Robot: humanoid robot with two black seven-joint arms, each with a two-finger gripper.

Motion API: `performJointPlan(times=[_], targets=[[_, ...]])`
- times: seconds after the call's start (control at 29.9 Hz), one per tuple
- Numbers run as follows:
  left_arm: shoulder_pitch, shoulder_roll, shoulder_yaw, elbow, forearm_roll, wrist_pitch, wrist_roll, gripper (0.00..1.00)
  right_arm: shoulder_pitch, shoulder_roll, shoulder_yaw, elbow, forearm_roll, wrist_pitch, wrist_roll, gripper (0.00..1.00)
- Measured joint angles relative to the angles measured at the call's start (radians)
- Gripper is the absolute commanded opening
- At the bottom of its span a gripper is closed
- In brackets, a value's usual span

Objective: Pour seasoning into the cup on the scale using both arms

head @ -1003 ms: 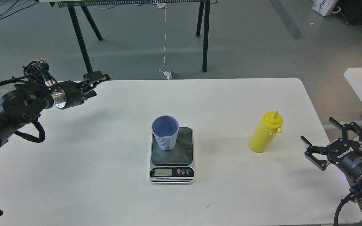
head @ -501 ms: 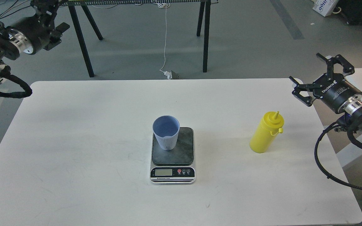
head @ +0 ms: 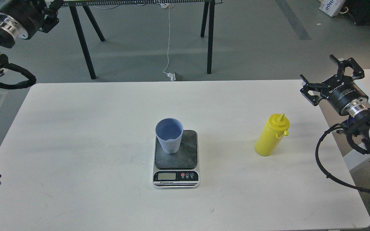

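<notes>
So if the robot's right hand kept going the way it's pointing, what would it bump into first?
Probably nothing. The open right hand points up and away, over the white table's far right corner towards bare grey floor. The yellow plastic squeeze bottle stands nearer, out of its path. Depth is unclear.

Even bright overhead light; soft shadows on table (head: 108, 134); sharp focus, slight edge distortion; no glare.

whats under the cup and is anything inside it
The cup stands upright on the dark platform of the scale, toward its rear-left corner. Its inside looks empty: only a blue wall and bottom show. The platform patch beneath its base is covered.
</notes>
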State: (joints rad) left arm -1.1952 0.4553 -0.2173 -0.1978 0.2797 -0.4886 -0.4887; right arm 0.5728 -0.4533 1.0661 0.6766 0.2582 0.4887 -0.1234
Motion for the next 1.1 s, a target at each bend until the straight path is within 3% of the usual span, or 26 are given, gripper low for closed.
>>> performJointPlan(times=[0.47,1.1], targets=[[0.184,0.050,-0.042,0.000,-0.051,0.000,0.000,1.00,0.006,-0.010,0.002,0.000,0.001,0.000,0.003,0.99],[0.198,0.035,-0.025,0.002,-0.037,0.000,0.000,1.00,0.007,-0.001,-0.003,0.001,-0.001,0.000,0.003,0.99]])
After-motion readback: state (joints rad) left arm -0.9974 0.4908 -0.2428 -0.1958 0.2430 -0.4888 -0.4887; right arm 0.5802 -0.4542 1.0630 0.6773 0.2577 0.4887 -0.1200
